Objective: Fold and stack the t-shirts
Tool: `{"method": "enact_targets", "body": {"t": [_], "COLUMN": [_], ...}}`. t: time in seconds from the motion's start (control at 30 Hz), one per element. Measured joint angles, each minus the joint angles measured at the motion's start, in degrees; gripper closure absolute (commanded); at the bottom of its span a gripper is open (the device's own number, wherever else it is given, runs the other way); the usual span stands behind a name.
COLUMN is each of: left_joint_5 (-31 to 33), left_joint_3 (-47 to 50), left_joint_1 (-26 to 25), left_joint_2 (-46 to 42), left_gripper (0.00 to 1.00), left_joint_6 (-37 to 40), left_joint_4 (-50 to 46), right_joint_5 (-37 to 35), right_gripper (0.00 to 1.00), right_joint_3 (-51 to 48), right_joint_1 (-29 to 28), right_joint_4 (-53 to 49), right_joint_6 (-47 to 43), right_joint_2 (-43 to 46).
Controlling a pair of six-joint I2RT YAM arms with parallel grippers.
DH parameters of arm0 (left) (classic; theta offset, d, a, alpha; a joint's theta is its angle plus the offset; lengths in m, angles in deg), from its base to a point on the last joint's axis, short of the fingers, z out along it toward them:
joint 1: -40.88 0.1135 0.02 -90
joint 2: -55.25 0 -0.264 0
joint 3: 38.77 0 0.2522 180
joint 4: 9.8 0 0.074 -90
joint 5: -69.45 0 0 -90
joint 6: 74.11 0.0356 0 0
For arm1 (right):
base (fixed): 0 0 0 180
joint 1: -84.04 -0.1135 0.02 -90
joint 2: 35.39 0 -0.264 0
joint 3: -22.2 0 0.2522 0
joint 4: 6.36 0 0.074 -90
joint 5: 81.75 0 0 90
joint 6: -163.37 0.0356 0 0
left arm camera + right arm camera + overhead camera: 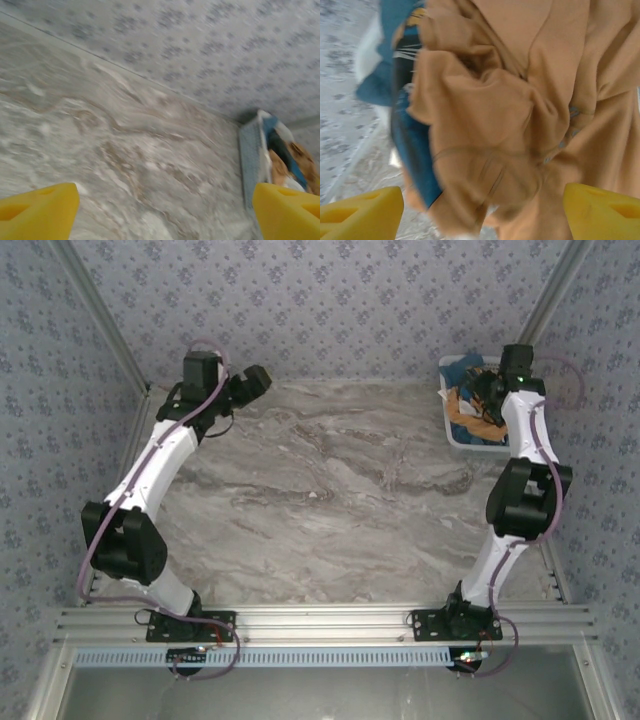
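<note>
The crumpled orange-tan cloth t-shirt lies bunched in deep folds on top of the pile, and a dark blue cloth shirt is tucked under its left edge. It looks light, limp and not at all fragile. It should sag from wherever it is lifted and may drag the blue shirt up with it. The weave seems matte enough not to slip out of a firm pinch.

The best hold is probably the raised ridge of folds near the middle, where several layers stand proud. A hem or shoulder seam would serve the later spreading better, but I cannot tell which fold is which.

Both shirts sit in the white plastic lattice basket at the far right corner of the grey marble-patterned surface.

The right gripper hangs directly over the orange-tan shirt, its yellow fingers spread wide to either side of the bunch and pinching nothing. Whether they touch the cloth I cannot tell.

The left gripper is also spread and holds nothing, poised over bare surface at the far left, well apart from the basket.
</note>
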Motion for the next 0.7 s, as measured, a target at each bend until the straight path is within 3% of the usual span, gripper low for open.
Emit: {"method": "enact_targets", "body": {"t": [0.1,0.23,0.27,0.47,0.7], "left_joint_5": [-1.99,-2.93,-2.97,-2.95,-1.77], "left_joint_3": [-0.61,-0.61,-0.61,-0.61,-0.55], "left_joint_1": [-1.38,-1.6,-1.6,-1.6,-1.6], "left_joint_2": [-0.04,-0.04,-0.04,-0.07,-0.07], "left_gripper": [0.13,0.15,0.15,0.16,0.18], "left_joint_6": [0.15,0.35,0.48,1.53,1.73], "left_joint_4": [-0.15,-1.25,-1.29,-3.72,-4.61], "right_joint_5": [0.66,1.92,1.9,-0.79,-2.58], "right_gripper": [0.44,0.93,1.0,1.0,1.0], "right_joint_3": [3.43,5.62,5.62,5.09,7.32], "right_joint_1": [0.72,1.31,1.4,-0.61,-12.46], "right_joint_4": [-1.88,-3.1,-3.13,-1.31,6.4], "right_joint_6": [-0.61,-1.53,-1.55,-4.81,-12.07], "right_joint_2": [-4.42,-7.21,-7.28,-2.67,14.43]}}
